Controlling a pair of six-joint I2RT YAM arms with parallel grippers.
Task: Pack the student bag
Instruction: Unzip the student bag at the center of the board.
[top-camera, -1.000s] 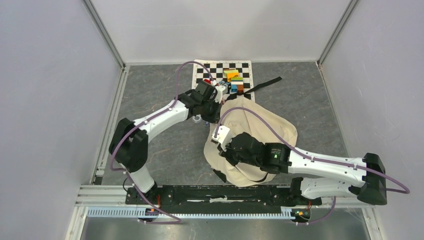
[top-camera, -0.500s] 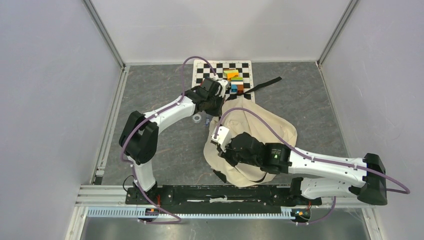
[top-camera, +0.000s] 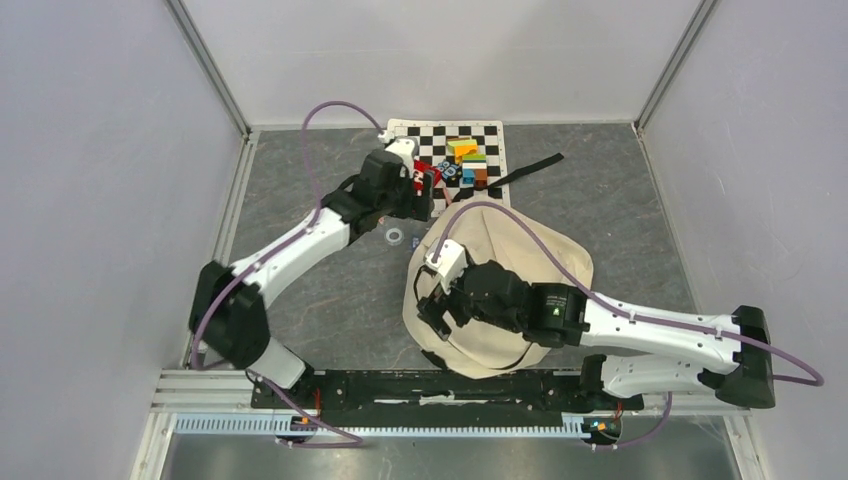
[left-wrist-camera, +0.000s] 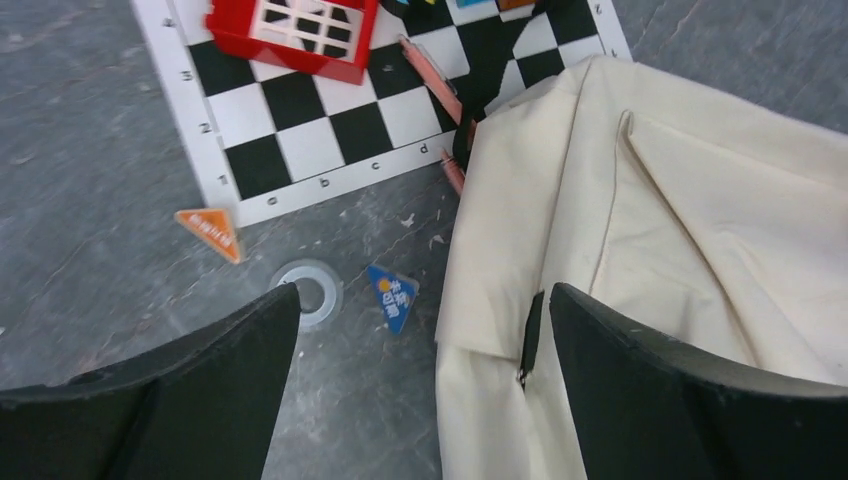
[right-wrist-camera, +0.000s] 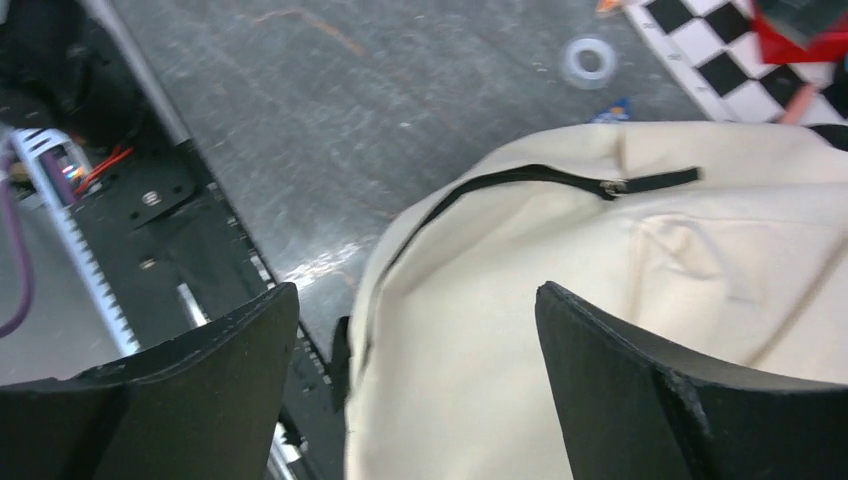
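The student bag is a cream fabric backpack lying flat in the middle of the table, with a black strap trailing out behind it. In the left wrist view its left edge and a black zipper pull lie under my open left gripper, which hovers just off the bag's far-left corner holding nothing. My right gripper hangs open over the bag's near-left edge. The right wrist view has cream fabric and a black zipper line below its empty jaws.
A chessboard mat at the back carries coloured blocks and a red grid piece. A pink pencil, an orange triangle, a blue triangle and a white ring lie beside the bag. The black base rail runs along the near edge.
Both grippers have gone from shut to open and let go of the bag. The left arm has risen and moved toward the far side, off the bag. The bag's near-left edge has settled.
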